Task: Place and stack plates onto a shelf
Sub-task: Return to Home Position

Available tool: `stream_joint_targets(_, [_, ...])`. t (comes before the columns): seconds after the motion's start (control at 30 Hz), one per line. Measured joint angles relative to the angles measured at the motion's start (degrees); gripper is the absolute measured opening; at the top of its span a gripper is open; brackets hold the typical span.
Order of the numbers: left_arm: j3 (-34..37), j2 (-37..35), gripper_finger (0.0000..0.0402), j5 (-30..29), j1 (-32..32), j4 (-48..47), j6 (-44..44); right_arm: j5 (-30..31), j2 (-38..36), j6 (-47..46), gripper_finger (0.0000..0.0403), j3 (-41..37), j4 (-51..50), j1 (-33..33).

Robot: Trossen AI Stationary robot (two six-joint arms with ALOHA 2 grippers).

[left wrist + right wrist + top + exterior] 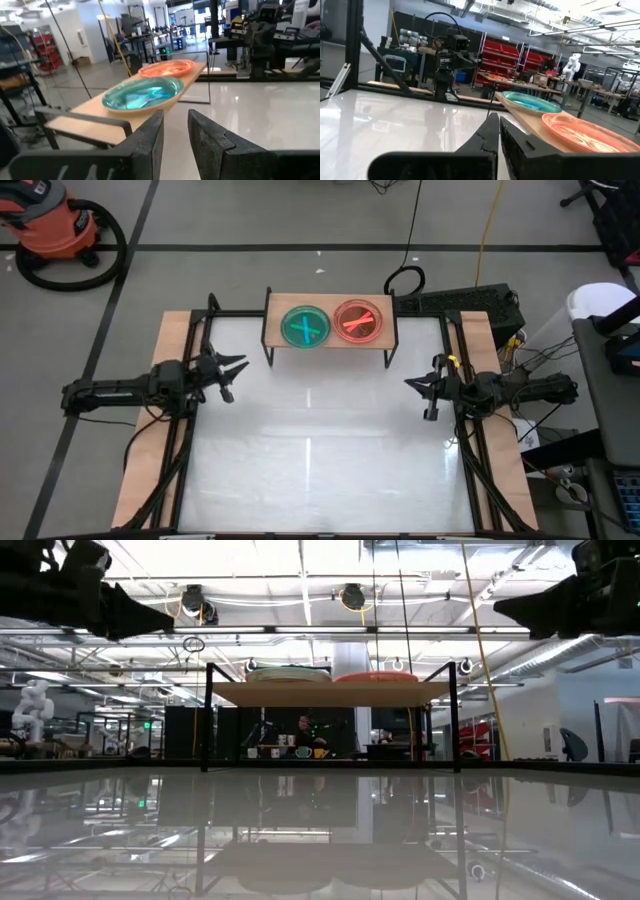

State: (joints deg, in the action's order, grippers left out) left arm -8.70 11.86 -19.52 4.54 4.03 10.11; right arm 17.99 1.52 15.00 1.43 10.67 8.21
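Note:
The shelf (328, 330), a light-wood board on thin black legs, stands at the table's far middle. A green plate (305, 327) lies on its left half and an orange-red plate (359, 321) on its right half. Both also show in the left wrist view, green (144, 94) and orange-red (167, 67), and in the right wrist view, green (531, 103) and orange-red (585, 133). Whether other plates lie beneath them, I cannot tell. My left gripper (234, 378) hovers open and empty at the table's left. My right gripper (418, 388) hovers shut and empty at the table's right.
The glossy white table top (320, 450) spreads between the two arms and toward the near edge. Wooden side planks (150, 440) and black frame rails run along both sides. A cable box (470, 305) sits behind the shelf's right end.

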Motion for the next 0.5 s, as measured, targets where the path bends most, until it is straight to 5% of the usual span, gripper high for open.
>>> stream_joint_targets(0.33, [7.3, 0.0, 0.0014, 3.0, 0.0, 8.6, -2.6, -0.1, 0.0, -3.7, 0.0, -0.2, -2.0, 0.0])
stream_joint_targets(0.5, [7.7, 0.0, 0.0004, 5.2, 0.0, 9.6, -1.8, -0.1, 0.0, -3.8, 0.0, -0.2, -2.6, 0.0])
